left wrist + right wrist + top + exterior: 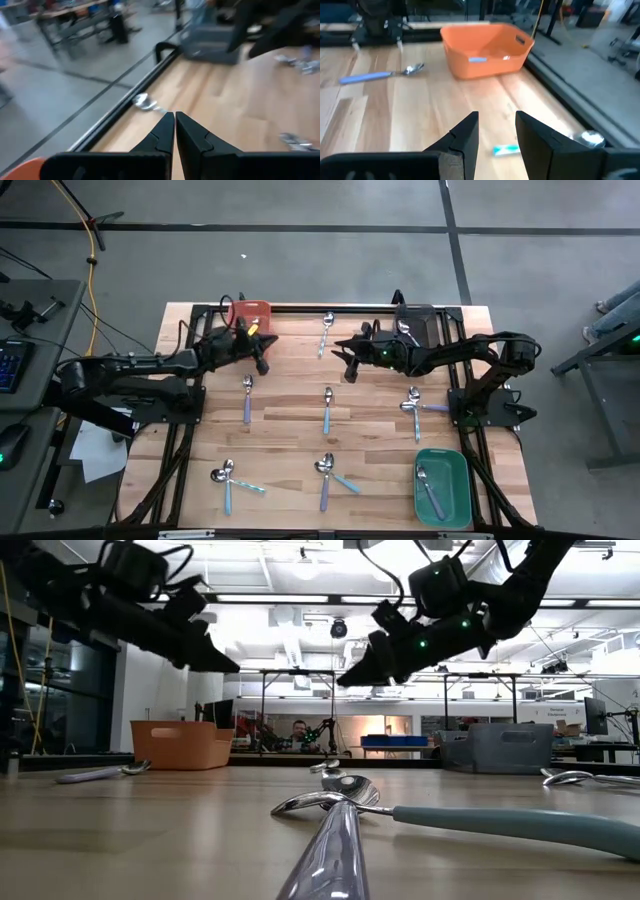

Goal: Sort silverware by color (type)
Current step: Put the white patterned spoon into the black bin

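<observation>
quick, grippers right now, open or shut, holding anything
Left gripper: shut, empty, above the table near the orange bin.
Right gripper: open, empty, above the table's far middle.

a light wooden plank counter (290,405) fills the middle of the high view. an orange bin (250,313) sits at its upper left edge, a grey bin (415,320) at the upper right, a green bin (441,487) at the lower right. spoons lie scattered on the bare wood: one near the top centre (326,332), two mid-frame (247,398) (327,409), a crossed pair at right (413,408), another pair lower left (228,480), and a third pair lower centre (326,477).
</observation>
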